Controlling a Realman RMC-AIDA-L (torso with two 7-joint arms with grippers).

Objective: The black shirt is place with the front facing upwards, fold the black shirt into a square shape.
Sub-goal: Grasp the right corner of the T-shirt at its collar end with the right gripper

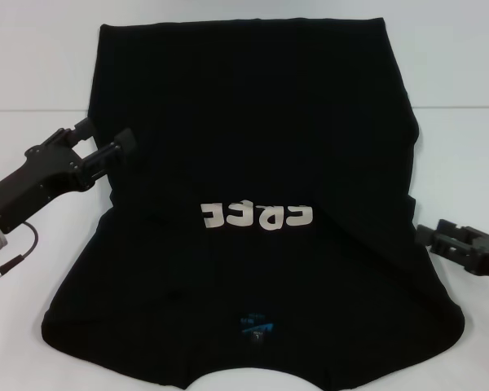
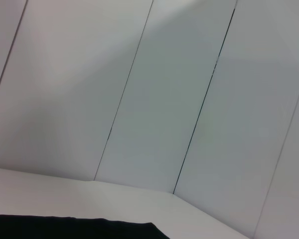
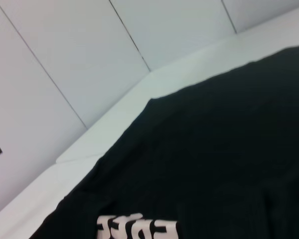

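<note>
Across the white table (image 1: 33,73) I see the black shirt (image 1: 253,147) spread front up, collar at six o'clock. At nine o'clock my left gripper (image 1: 106,140) hangs released by its edge; at three o'clock the right gripper is open.

I see a white desk (image 1: 33,81) with the black shirt (image 1: 253,138) spread flat on it, white lettering facing up, collar nearest me.
</note>
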